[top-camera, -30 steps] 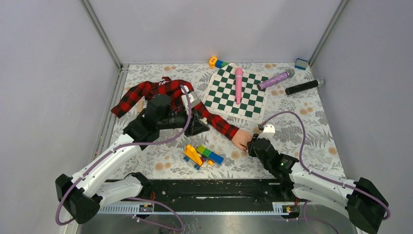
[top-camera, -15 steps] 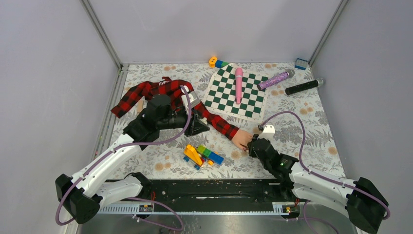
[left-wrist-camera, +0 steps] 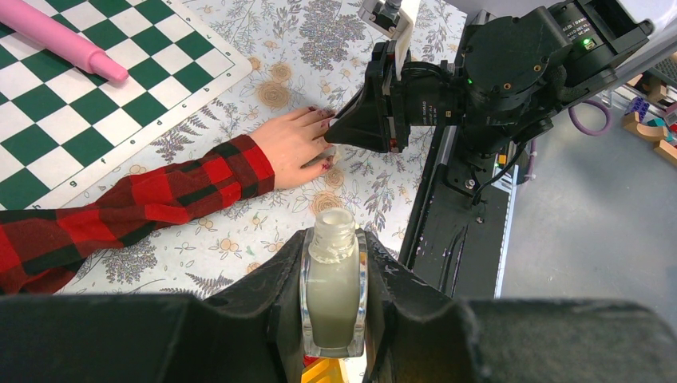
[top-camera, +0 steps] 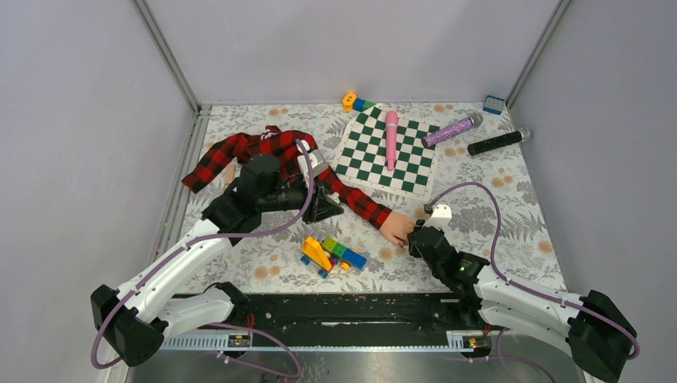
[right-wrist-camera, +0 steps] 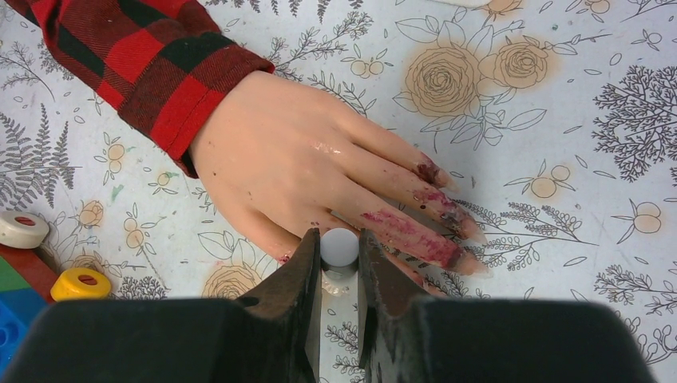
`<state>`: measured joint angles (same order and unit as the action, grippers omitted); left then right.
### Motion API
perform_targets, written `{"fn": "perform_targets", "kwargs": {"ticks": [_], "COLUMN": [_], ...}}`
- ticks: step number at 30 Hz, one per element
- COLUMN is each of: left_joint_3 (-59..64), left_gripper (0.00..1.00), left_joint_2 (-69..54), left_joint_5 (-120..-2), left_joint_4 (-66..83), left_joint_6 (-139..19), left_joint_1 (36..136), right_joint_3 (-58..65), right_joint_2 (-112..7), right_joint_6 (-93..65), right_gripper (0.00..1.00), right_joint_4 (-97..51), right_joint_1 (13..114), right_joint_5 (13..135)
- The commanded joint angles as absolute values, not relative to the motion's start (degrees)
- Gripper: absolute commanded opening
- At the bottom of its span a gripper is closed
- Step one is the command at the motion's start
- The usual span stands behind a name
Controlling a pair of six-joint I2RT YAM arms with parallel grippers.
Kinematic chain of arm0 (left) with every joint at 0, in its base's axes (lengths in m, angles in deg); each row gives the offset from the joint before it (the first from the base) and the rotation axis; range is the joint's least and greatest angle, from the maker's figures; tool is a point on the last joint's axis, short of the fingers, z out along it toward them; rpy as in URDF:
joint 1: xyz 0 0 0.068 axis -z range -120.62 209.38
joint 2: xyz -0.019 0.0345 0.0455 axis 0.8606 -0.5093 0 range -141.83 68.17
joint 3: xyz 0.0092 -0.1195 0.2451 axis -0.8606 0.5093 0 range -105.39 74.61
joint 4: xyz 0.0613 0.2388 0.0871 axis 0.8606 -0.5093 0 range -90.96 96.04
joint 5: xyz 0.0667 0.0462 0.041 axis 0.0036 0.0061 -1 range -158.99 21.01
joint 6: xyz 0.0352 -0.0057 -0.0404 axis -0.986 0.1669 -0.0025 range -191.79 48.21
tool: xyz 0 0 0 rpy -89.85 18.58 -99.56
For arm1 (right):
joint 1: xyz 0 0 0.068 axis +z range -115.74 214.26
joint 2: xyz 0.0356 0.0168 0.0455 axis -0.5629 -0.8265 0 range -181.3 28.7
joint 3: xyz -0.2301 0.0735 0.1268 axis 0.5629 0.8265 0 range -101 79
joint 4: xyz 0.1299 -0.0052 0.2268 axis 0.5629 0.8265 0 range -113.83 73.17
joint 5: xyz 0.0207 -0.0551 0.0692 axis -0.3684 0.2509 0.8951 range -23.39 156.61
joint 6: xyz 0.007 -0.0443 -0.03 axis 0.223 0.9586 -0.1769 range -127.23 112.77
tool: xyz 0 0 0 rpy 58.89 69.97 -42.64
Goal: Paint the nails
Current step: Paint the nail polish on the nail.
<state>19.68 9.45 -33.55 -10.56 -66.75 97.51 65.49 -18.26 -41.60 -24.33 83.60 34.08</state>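
Right wrist: right claw (right-wrist-camera: 339, 237) pinched narrow on a small white brush cap (right-wrist-camera: 339, 249), right against the mannequin hand (right-wrist-camera: 295, 159).
Hand palm down on the floral surface (right-wrist-camera: 559, 120), plaid sleeve (right-wrist-camera: 152, 72) at the wrist; nails (right-wrist-camera: 428, 171) dark red at the fingertips, with smears up the fingers. Right arm stretched low from the near edge. Left arm bent above the sleeve, left claw (left-wrist-camera: 333, 246) clamped round an open pale polish bottle (left-wrist-camera: 333, 307), pointing toward the hand.

Nails (right-wrist-camera: 429, 171) dark red, polish smeared, lying flat
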Motion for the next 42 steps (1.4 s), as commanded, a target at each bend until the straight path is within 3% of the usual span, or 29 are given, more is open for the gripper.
{"fn": "perform_targets", "kwargs": {"ticks": [1,42], "left_joint_3": [17.31,17.31], "left_gripper": [0.0,0.0], "left_joint_2": [9.76,10.02], "left_joint_5": [-31.94,-31.87], "left_joint_4": [-7.18,-7.25], "left_joint_6": [-66.17,-66.09], "left_joint_1": [97.64,97.7], "right_joint_3": [64.65,65.04], "right_joint_2": [-17.92,-16.24], "right_joint_6": [-42.38,-42.91], "right_gripper": [0.0,0.0], "right_joint_4": [-24.18,-21.84], "right_joint_1": [84.25,85.22], "right_joint_5": [30.85,29.7]}}
